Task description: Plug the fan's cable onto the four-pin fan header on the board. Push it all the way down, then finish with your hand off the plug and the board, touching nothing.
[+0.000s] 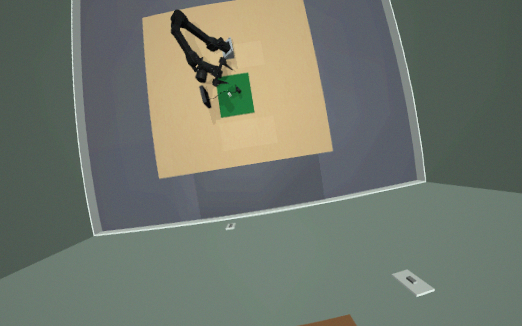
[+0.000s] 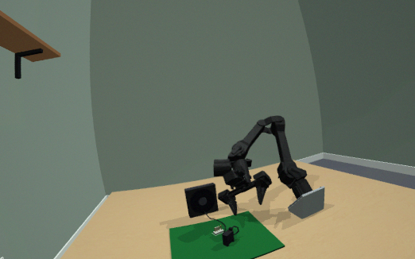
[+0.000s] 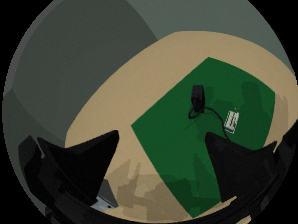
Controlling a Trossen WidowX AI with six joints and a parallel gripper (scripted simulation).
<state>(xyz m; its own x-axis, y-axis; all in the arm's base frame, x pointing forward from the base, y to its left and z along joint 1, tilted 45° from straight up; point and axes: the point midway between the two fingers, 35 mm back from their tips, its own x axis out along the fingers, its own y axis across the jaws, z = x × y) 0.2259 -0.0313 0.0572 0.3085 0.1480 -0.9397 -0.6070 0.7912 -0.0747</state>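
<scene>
The black plug (image 1: pixel 238 90) (image 2: pixel 227 237) (image 3: pixel 198 94) stands on the green board (image 1: pixel 244 106) (image 2: pixel 188 243) (image 3: pixel 165 130), beside and apart from the white four-pin header (image 1: pixel 229 94) (image 2: pixel 218 230) (image 3: pixel 231 121). The header's pins are bare. A thin black cable (image 2: pixel 216 219) (image 3: pixel 216 111) runs in a loop from the plug to the black fan (image 1: pixel 205 96) (image 2: pixel 202 200), upright at the board's edge. My gripper (image 1: pixel 230 76) (image 2: pixel 248 209) (image 3: pixel 163 136) is wide open and empty. It hangs above the board's arm-side edge, clear of the plug and header.
The arm's grey base plate (image 1: pixel 229 48) (image 2: pixel 312 203) stands on the wooden table (image 1: pixel 187 150) (image 2: pixel 137 210), behind the board. The fan is the tall obstacle beside the board. A brown shelf (image 2: pixel 13 36) is on the wall, far from the arm.
</scene>
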